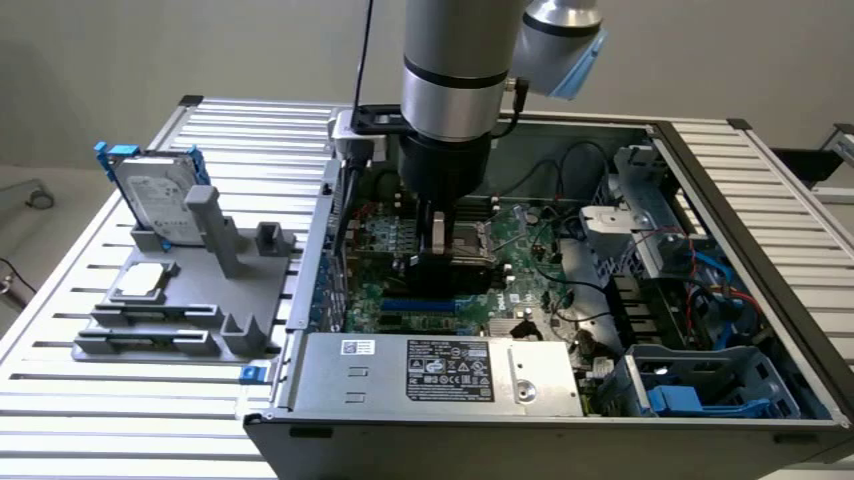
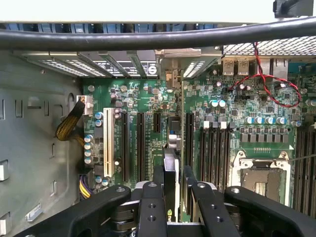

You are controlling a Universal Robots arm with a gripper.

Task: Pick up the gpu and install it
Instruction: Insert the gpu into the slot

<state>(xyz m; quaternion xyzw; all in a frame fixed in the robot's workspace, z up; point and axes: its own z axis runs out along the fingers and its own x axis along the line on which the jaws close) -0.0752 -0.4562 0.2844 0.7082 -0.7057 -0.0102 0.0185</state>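
While the arm stands inside the open computer case, you have the gripper low over the motherboard, near the middle of the case in the exterior view.

- Tool: the jaws are part way closed, with the gpu clamped between the two fingers. From the wrist view you see the card edge-on, a thin dark strip with a green edge between the pads.
- In the exterior view the gpu hangs just under the gripper as a dark block, upright, over the green board.
- Position over the board: the card lines up with the row of long black expansion slots, between them and the memory slots. You cannot tell whether its lower edge touches a slot, because the card hides it.
- A white slot lies further along the same row, and the CPU socket sits beyond the memory slots.
- Red wires loop over the board near the rear ports. A thick black cable crosses in front of the wrist camera.
- The power supply, with its labelled lid, sits at the near end of the case.
- Outside the case, on the exterior view's left, a grey fixture rests on the slatted table. A silver hard drive with blue rails stands upright in it, and a small square silver chip lies flat on it. Both are well apart from the gripper.
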